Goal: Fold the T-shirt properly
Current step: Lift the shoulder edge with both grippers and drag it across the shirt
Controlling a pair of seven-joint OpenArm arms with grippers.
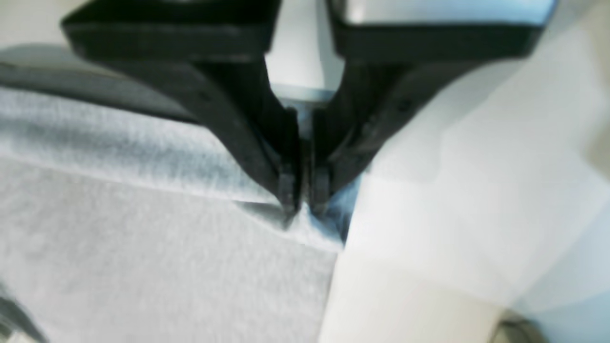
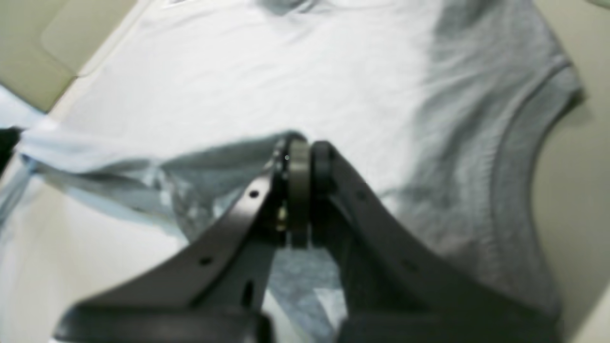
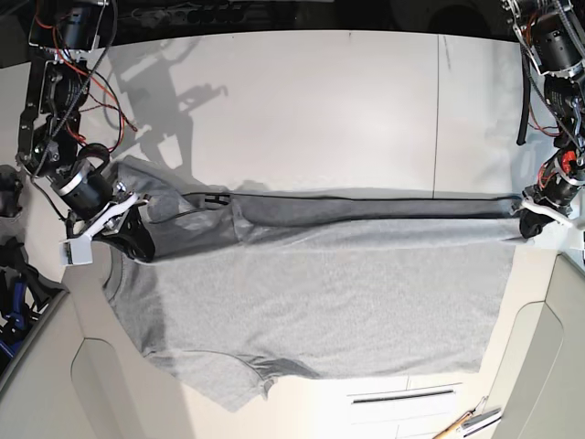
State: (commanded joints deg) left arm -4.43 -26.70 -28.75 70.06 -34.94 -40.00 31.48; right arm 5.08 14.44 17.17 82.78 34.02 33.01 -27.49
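Observation:
The light grey T-shirt (image 3: 320, 302) lies plain side up across the white table (image 3: 320, 110), neck end to the left and hem to the right. Its far edge is lifted into a taut band (image 3: 366, 208) between both grippers. My right gripper (image 3: 128, 236) is shut on the shoulder cloth; in the right wrist view its tips (image 2: 305, 150) meet over the T-shirt (image 2: 286, 71), beside a curved ribbed edge (image 2: 514, 190). My left gripper (image 3: 528, 225) is shut on the hem corner; in the left wrist view it (image 1: 301, 207) pinches the T-shirt's (image 1: 143, 267) folded edge.
Beige moulded panels sit at the front left (image 3: 101, 384) and front right (image 3: 539, 366) corners. An orange-handled tool (image 3: 466, 422) lies at the front edge on the right. Blue and black gear (image 3: 14, 302) stands off the table's left side. A seam (image 3: 437, 110) crosses the tabletop.

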